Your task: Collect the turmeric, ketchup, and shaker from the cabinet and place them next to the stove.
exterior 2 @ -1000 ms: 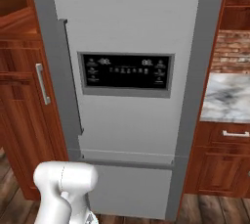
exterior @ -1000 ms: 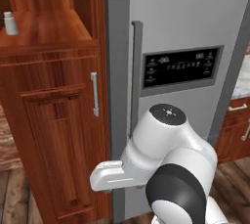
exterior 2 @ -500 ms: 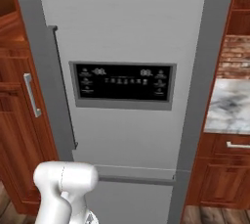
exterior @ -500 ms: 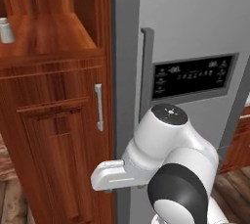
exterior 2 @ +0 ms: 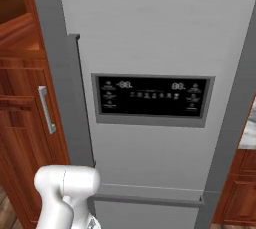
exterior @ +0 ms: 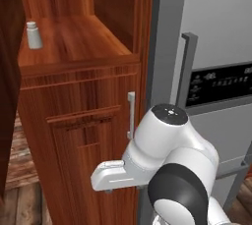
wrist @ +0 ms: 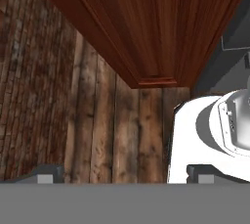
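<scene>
One tall steel refrigerator [exterior 2: 150, 48] with a dark display panel stood just right of the cabinet [exterior: 88, 121], whose open shelf niche held the shaker [exterior: 33, 35] upright near its left edge. The arm was folded low in front of the cabinet's lower door, and the hand view looked down at the plank floor [wrist: 112, 135], so the shaker lay well above the jaws and to the left, its long axis vertical. Whether the jaws were wide or narrow could not be told, and nothing showed between them.
</scene>
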Available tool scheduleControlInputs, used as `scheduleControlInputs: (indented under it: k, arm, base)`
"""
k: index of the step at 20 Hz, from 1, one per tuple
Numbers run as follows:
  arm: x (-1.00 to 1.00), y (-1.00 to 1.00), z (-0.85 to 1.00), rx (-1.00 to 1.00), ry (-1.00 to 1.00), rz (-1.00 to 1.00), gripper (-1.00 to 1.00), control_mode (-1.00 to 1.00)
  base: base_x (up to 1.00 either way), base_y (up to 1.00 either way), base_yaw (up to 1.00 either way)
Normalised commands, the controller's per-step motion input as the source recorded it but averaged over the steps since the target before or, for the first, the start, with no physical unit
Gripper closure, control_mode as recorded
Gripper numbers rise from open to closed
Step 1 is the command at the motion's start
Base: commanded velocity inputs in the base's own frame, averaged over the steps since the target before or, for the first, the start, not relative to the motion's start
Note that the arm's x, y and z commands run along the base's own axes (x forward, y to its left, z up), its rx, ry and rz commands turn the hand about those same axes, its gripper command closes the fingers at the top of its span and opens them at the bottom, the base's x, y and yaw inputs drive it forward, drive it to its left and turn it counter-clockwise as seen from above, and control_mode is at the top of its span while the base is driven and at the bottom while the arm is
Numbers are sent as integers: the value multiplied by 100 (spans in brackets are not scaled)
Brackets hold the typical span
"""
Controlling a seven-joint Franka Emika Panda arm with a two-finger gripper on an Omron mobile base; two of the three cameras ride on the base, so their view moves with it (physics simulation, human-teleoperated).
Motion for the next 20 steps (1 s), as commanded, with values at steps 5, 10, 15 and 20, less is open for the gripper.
scheduleControlInputs:
  k: [5, 10, 15, 20]
  arm:
    - [0, 0, 0, 0, 0, 0, -100, 100]
    - [0, 0, 0, 0, 0, 0, -100, 100]
    - [0, 0, 0, 0, 0, 0, -100, 100]
    - [0, 0, 0, 0, 0, 0, -100, 100]
  base:
    - [49, 28, 1]
    - [56, 32, 3]
    - [53, 44, 5]
    - [53, 48, 11]
